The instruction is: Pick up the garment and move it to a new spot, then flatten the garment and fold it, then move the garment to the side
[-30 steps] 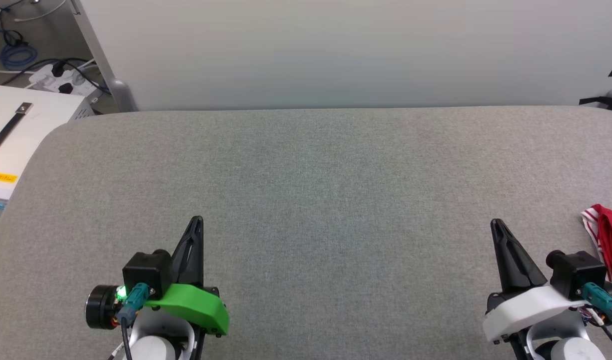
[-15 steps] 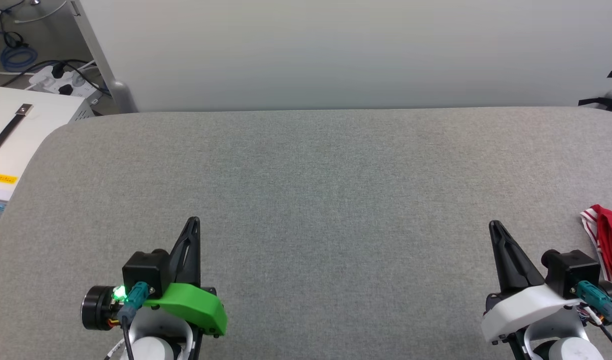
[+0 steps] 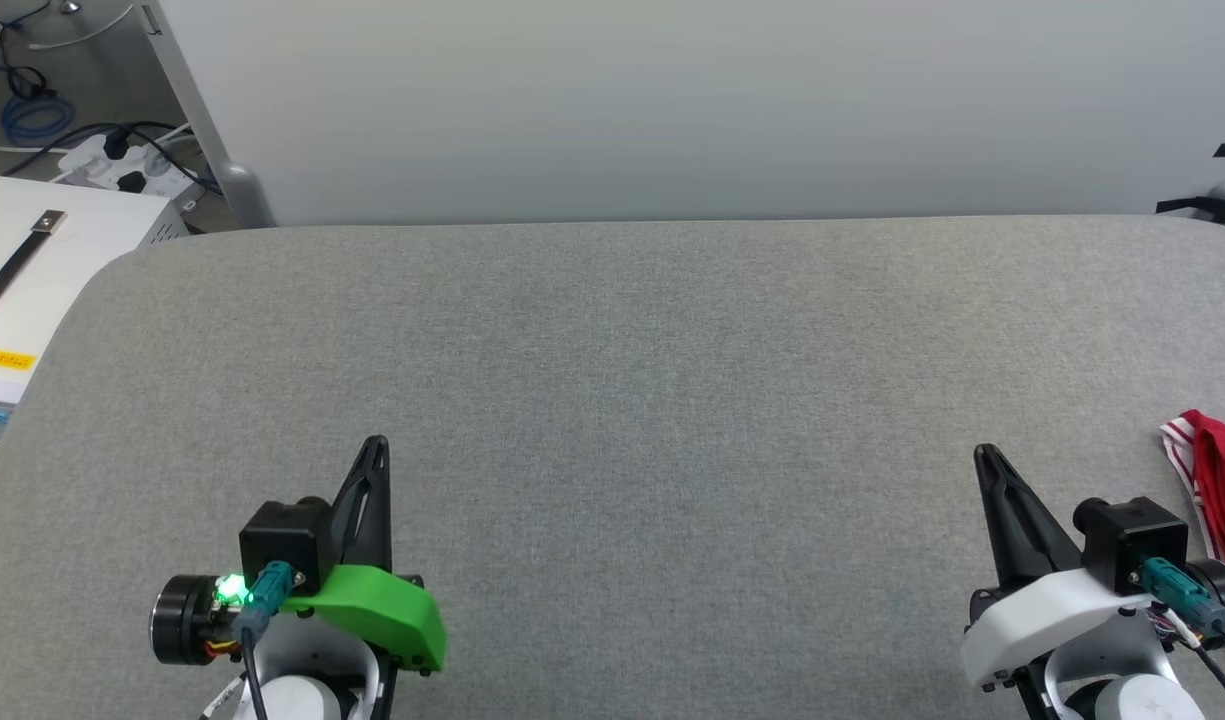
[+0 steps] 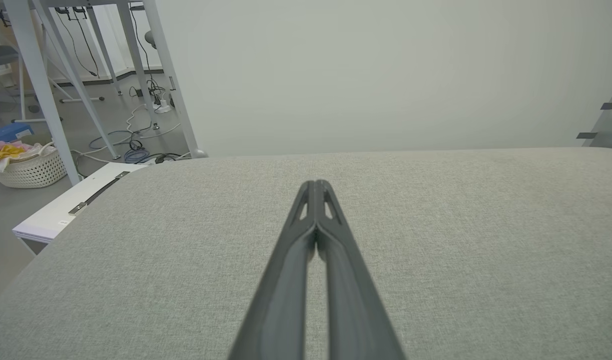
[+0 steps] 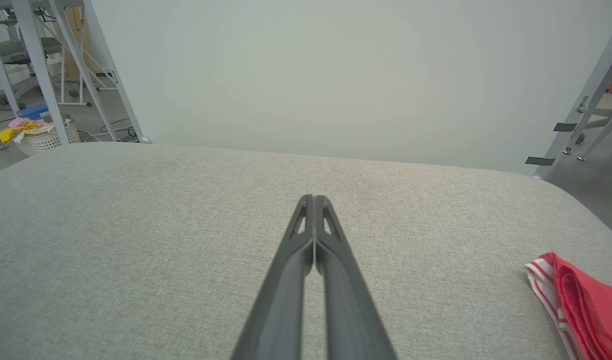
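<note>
Garment bunched at right edge of grey table, just beside right gripper, not touching. Long axis near-to-far; white-striped trim along left edge, red folds to the right of it, partly cropped. Left gripper and right gripper both clenched, empty.

Both arms have dark tapered jaws; left cover green, right cover white.

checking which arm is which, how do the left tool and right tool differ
The left tool has a green wrist cover; the right tool has a white cover. The red garment lies beside the right tool, far from the left tool. Both are shut, empty, above the grey surface.
</note>
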### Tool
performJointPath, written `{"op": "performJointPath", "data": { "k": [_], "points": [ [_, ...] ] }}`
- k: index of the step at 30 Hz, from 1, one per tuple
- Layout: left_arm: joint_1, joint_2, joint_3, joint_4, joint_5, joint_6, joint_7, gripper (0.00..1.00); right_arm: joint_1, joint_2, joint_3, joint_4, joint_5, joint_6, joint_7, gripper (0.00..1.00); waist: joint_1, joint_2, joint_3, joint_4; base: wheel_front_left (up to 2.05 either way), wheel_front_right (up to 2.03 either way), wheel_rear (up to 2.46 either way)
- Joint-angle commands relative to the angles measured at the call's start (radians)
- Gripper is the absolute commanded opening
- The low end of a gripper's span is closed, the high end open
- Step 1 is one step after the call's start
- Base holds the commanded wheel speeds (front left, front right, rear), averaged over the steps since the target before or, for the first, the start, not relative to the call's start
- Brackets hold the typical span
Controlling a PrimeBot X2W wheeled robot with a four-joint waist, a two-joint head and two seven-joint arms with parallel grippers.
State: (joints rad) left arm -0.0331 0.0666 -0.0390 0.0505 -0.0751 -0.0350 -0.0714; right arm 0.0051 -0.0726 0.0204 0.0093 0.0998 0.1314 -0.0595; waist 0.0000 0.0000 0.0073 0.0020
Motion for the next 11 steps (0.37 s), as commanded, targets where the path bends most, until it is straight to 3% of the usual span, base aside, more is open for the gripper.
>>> {"op": "performJointPath", "data": {
  "k": [1, 11],
  "points": [
    [0.017, -0.006, 0.005, -0.007, 0.014, 0.009, 0.005, 0.0, -0.004, 0.003, -0.004, -0.004, -0.01, -0.001, 0.006, 0.0, 0.0, 0.0, 0.0, 0.0, 0.0, 0.0, 0.0],
    [0.022, -0.009, 0.016, -0.02, 0.033, 0.017, 0.025, 0.0, -0.004, 0.009, -0.009, -0.006, -0.037, -0.001, 0.022, 0.0, 0.0, 0.0, -0.002, -0.001, 0.0, 0.0, 0.0]
  ]
}}
